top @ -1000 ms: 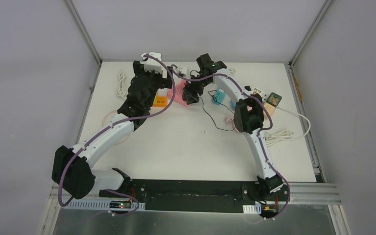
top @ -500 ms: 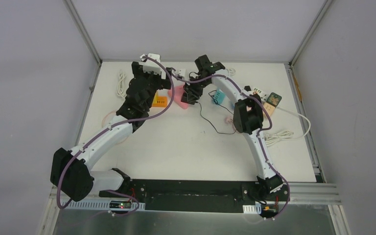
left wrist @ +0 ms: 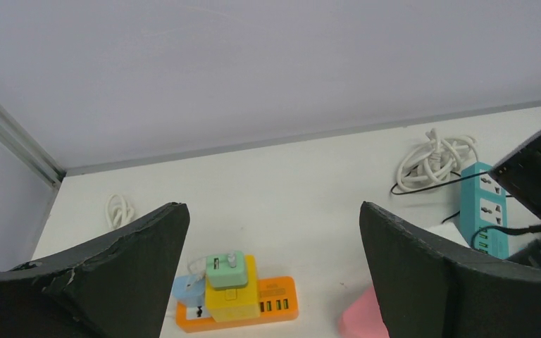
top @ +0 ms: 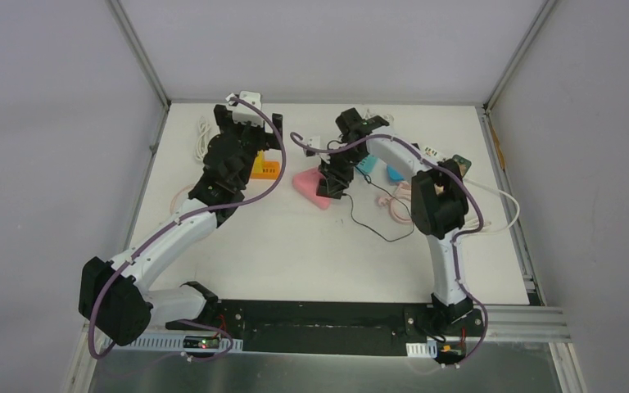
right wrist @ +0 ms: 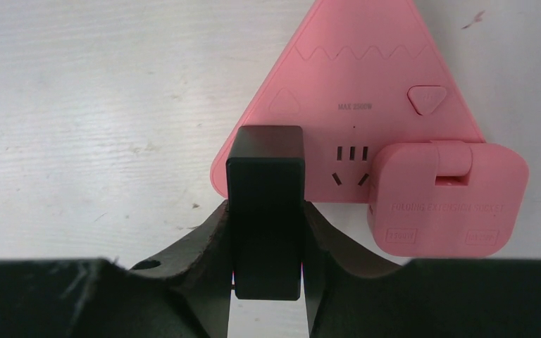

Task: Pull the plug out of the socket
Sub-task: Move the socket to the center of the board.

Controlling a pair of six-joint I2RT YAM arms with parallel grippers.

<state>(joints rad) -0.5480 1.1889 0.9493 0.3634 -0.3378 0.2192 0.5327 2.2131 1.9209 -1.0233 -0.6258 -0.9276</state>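
A pink triangular socket (right wrist: pixel 366 77) lies flat on the white table (top: pixel 295 246), near the middle (top: pixel 307 182). A black plug (right wrist: pixel 265 211) stands at its right corner, its thin black cord (top: pixel 368 221) trailing to the right. My right gripper (right wrist: pixel 266 232) is shut on the plug, one finger pressed on each side. Whether the pins still sit in the socket is hidden. A pink folding adapter (right wrist: pixel 447 197) sits on another corner of the socket. My left gripper (left wrist: pixel 271 211) hangs open and holds nothing, above the orange power strip (left wrist: pixel 282 303).
The orange strip (top: pixel 266 169) carries a yellow adapter (left wrist: pixel 232 296) and a green one (left wrist: pixel 225 270). A teal power strip (left wrist: pixel 489 204) and a white cable coil (left wrist: pixel 437 155) lie at the back. White cables (top: pixel 500 205) and a pink cable (top: pixel 397 205) lie at the right.
My right gripper has closed on the black plug and moved toward the near side, and the pink socket slid along with it. My left arm has barely moved.
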